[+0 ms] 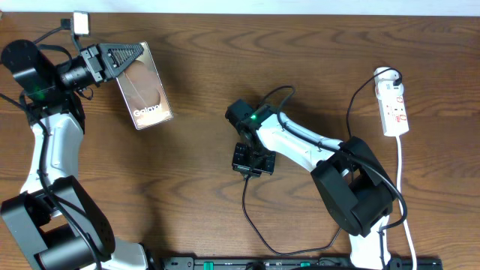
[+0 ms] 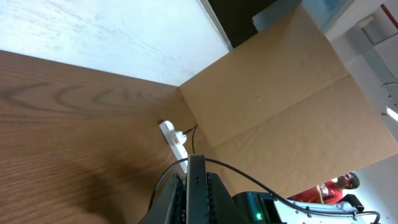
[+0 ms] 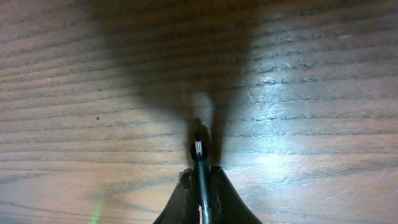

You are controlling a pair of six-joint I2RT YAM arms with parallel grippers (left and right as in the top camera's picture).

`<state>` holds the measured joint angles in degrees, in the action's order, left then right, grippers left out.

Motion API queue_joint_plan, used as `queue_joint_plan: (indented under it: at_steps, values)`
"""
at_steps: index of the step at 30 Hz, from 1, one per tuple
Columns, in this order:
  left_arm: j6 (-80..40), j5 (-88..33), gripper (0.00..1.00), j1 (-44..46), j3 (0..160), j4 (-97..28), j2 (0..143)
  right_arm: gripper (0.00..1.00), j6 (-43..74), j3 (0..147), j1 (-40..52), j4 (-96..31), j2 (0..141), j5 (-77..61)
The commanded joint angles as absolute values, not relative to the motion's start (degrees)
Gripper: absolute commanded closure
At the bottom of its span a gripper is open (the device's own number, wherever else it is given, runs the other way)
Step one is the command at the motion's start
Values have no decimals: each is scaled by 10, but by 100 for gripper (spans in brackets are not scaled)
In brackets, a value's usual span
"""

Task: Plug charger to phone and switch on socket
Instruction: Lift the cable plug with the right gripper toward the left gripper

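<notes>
The phone (image 1: 146, 90), a light bronze slab with white "Galaxy" lettering, is held tilted above the table's far left corner. My left gripper (image 1: 129, 54) is shut on its upper edge. In the left wrist view the phone's thin dark edge (image 2: 198, 186) runs between the jaws. Near the table's middle my right gripper (image 1: 251, 160) points down, shut on the charger plug (image 3: 198, 150), whose metal tip pokes out just past the fingertips (image 3: 216, 174). The charger cable (image 1: 252, 221) trails toward the front edge. The white socket (image 1: 394, 105) lies at the far right and shows small as the socket (image 2: 174, 138).
The socket's white cord (image 1: 403, 187) runs down the right side to the front edge. My right arm (image 1: 315, 146) stretches across the table's middle right. A tan board (image 2: 286, 93) stands beyond the table in the left wrist view.
</notes>
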<state>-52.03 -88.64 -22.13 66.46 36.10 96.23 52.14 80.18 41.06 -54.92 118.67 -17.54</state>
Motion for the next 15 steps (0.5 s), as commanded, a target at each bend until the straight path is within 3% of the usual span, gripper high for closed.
queue_joint_plan:
  at_steps: [1,15]
  values:
    - [-517,-900,92,-223,670,365,955,97,527,805,414,-551,1194,-171]
    - [-517,-900,93,-223,670,365,955,99,526,805,406,-538,1194,-201]
